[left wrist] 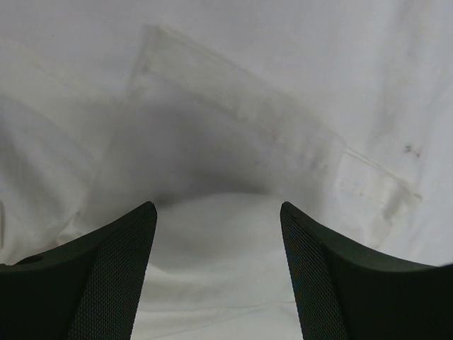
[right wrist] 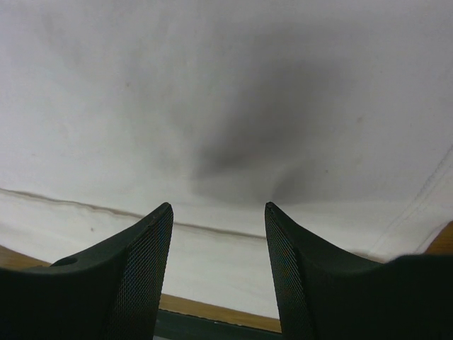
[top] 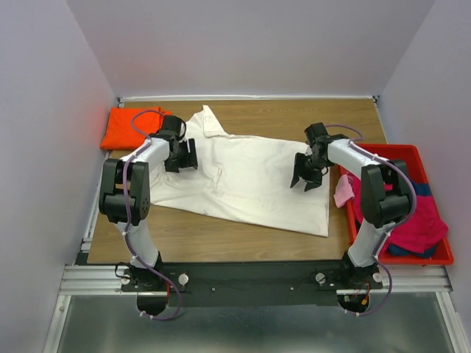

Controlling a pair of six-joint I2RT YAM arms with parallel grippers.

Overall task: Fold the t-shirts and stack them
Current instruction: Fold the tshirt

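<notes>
Closest to the left wrist lens, the left jaws stand wide apart. Their black mesh-faced pads [left wrist: 106, 283] are empty and hang over the chest pocket [left wrist: 233, 134] of the large cream-white collared cloth shirt [left wrist: 318, 71]. Whether the tips touch the cloth I cannot tell. On the other side, the right jaws are only partly open and hold nothing. They are poised over plain cloth near a stitched hem [right wrist: 85, 207], with a strip of the brown wooden tabletop [right wrist: 212, 310] showing below.

Seen from above, the cream-white shirt [top: 250, 176] lies spread across the middle of the tabletop [top: 221, 239], a sleeve toward the far edge. Over the shirt's left side reaches the left arm [top: 140, 165], and over its right end the right arm [top: 353, 158].

A folded bright orange cloth shirt [top: 125, 129] sits in the far left corner, near the cream one. At the right edge stands a rigid red plastic bin [top: 434, 259] holding a magenta shirt [top: 423, 224] and a dark blue shirt [top: 423, 190]. A pale pink shirt [top: 344, 191] drapes over the bin's left wall.
</notes>
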